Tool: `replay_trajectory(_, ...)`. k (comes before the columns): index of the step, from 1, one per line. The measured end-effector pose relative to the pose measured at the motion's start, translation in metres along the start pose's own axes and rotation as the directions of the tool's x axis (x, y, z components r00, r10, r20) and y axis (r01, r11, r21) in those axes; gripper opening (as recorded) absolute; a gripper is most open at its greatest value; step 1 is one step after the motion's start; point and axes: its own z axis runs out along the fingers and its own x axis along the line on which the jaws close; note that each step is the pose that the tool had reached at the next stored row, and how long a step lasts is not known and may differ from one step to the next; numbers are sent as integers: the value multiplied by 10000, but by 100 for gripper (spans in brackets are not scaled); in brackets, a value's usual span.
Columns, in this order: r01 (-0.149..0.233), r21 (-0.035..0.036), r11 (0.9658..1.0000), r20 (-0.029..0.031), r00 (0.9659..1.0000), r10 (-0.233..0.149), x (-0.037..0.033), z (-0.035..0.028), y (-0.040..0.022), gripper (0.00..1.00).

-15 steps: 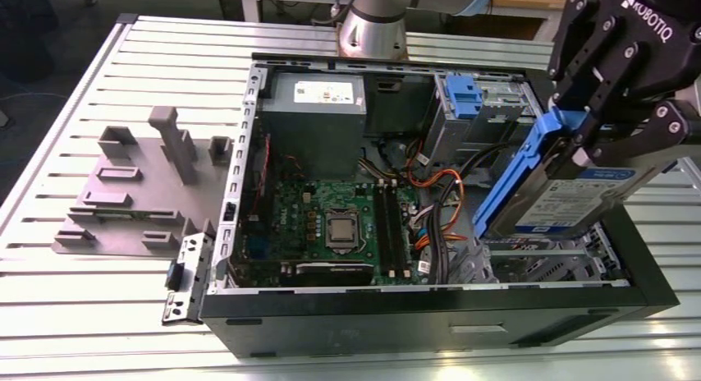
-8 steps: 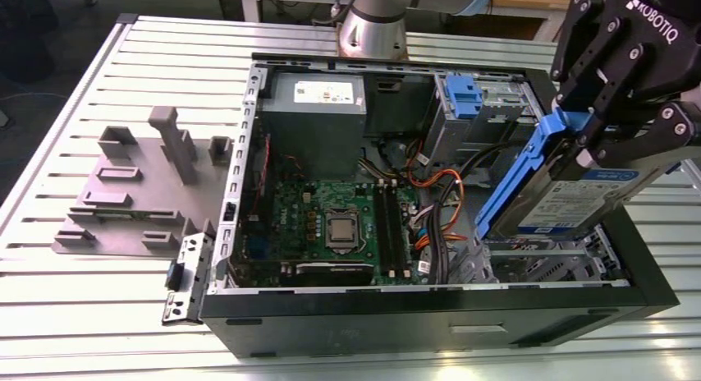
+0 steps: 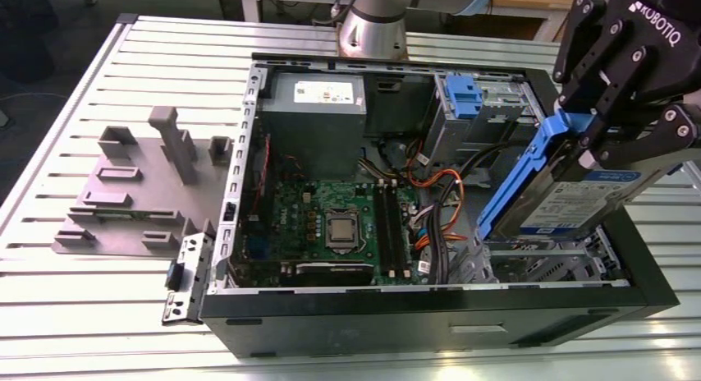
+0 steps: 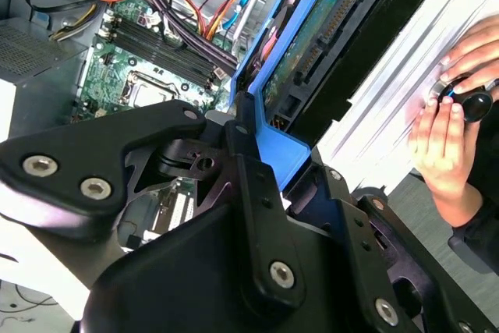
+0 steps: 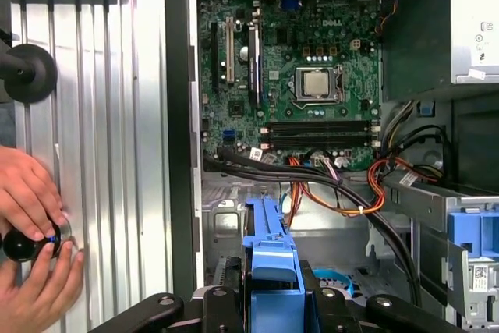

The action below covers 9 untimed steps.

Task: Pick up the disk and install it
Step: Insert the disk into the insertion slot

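In the exterior view, the disk (image 3: 579, 202), a silver drive with a white-and-blue label and blue side rails, hangs tilted over the right end of the open computer case (image 3: 438, 315). My black gripper (image 3: 600, 144) is shut on its upper end, fingers pressing the blue rail. In the second wrist view, the disk's green circuit-board underside (image 4: 316, 40) and blue rail slant away from the gripper (image 4: 253, 157). The first wrist view has the blue rail of the disk (image 5: 269, 247) edge-on above the case floor, held by the gripper (image 5: 269, 306).
Inside the case are a green motherboard (image 3: 328, 225), a grey power supply (image 3: 318, 98), an upright silver cage with a blue latch (image 3: 460, 98) and loose cables (image 5: 351, 193). A grey fixture plate (image 3: 131, 192) lies at the exterior view's left. A person's hands (image 5: 31, 224) work a knob beside the case.
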Motion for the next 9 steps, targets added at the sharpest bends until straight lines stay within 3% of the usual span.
replay_trajectory(9,0,0,10000,-1,10000,0,-4,58,-109,36)
